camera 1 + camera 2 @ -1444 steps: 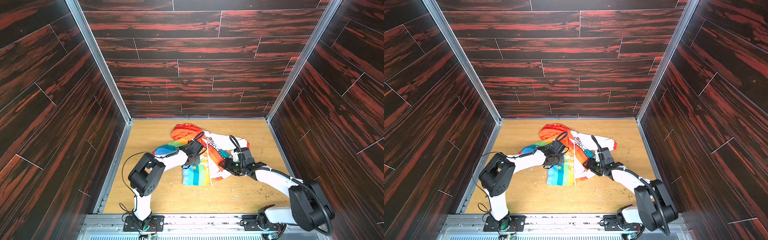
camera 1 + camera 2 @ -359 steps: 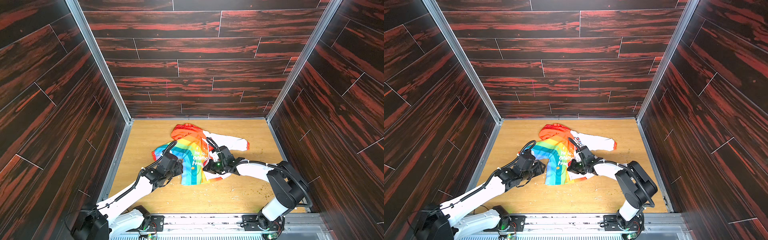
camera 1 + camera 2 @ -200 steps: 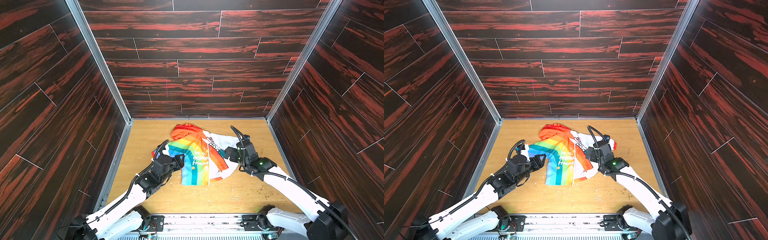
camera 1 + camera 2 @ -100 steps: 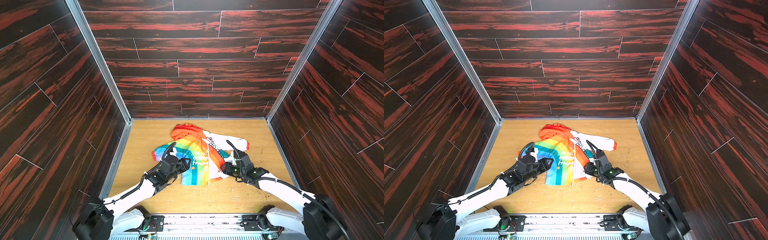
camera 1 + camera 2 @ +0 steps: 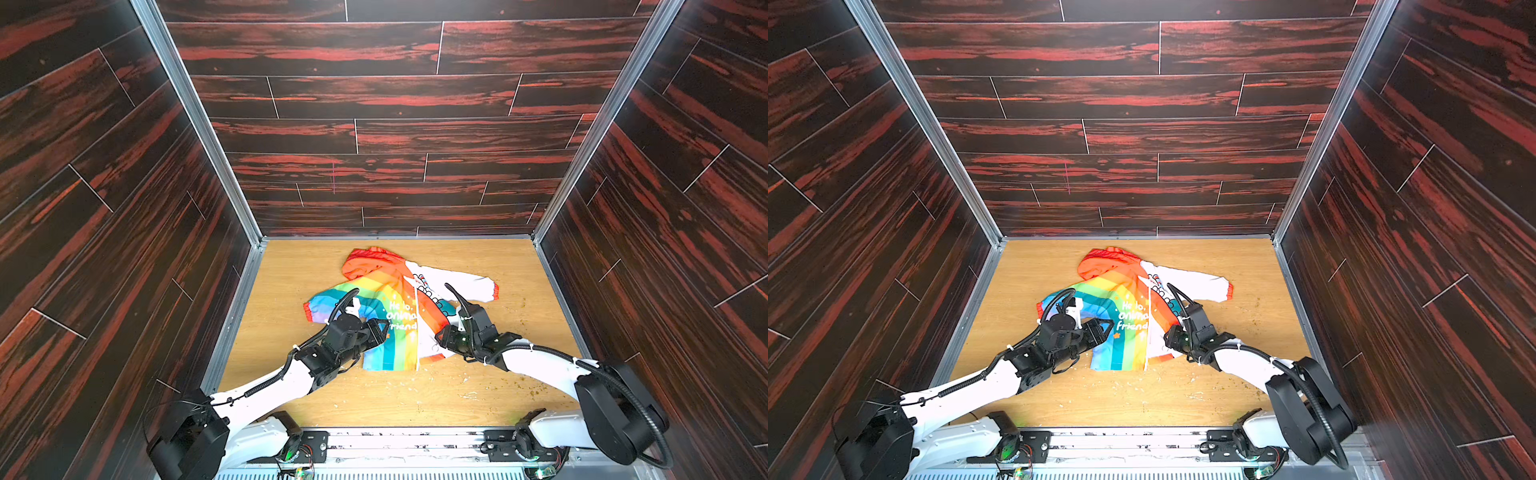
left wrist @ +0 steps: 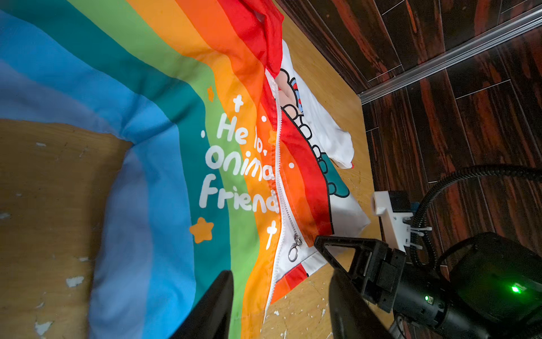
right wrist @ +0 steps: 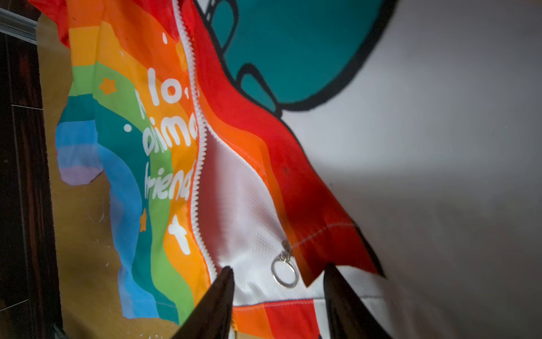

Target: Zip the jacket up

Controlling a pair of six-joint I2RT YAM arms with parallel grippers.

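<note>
Right gripper over jacket — scuffed wooden tabletop, dark plank walls.

Bright, even light; both top views keep lines straight out to the edges; right wrist view blurs close up.

The jacket blurs across its white half in the right wrist view — jaws cut off at the edge.
</note>
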